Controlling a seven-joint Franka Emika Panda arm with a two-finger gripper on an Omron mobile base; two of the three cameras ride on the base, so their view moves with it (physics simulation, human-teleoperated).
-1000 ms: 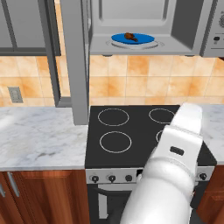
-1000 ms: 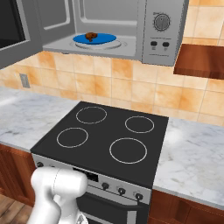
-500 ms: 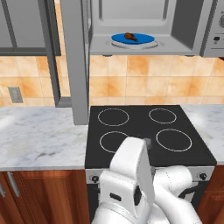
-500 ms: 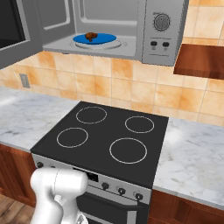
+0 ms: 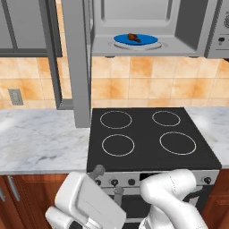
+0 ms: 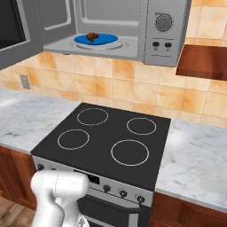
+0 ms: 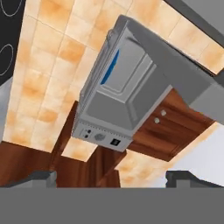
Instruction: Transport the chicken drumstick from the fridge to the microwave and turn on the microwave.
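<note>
The chicken drumstick [image 5: 133, 37] [image 6: 92, 36], small and brown, lies on the blue round plate [image 5: 147, 40] [image 6: 106, 39] inside the microwave [image 5: 192, 27] [image 6: 166, 31] above the stove. Its door [image 5: 76, 67] [image 6: 20, 31] stands swung out to the left. My gripper [image 5: 107, 181] hangs low in front of the stove knobs, far below the microwave, open and empty. In the hand view the gripper [image 7: 116, 179] points up at the rolled microwave [image 7: 118, 100], and the fingertips [image 7: 39, 177] stand wide apart. The fridge is out of view.
A black stove [image 5: 147, 138] [image 6: 106, 137] with four ring burners sits under the microwave, between marble counters [image 5: 40, 138] [image 6: 199, 155]. Grey wall cabinets [image 5: 22, 27] hang at the left. A wooden shelf [image 6: 204, 62] hangs to the right of the microwave.
My arm has folded down from in front of the stove's right side to low at the left base view's bottom. The drumstick stays on the plate. The jaws stay open.
</note>
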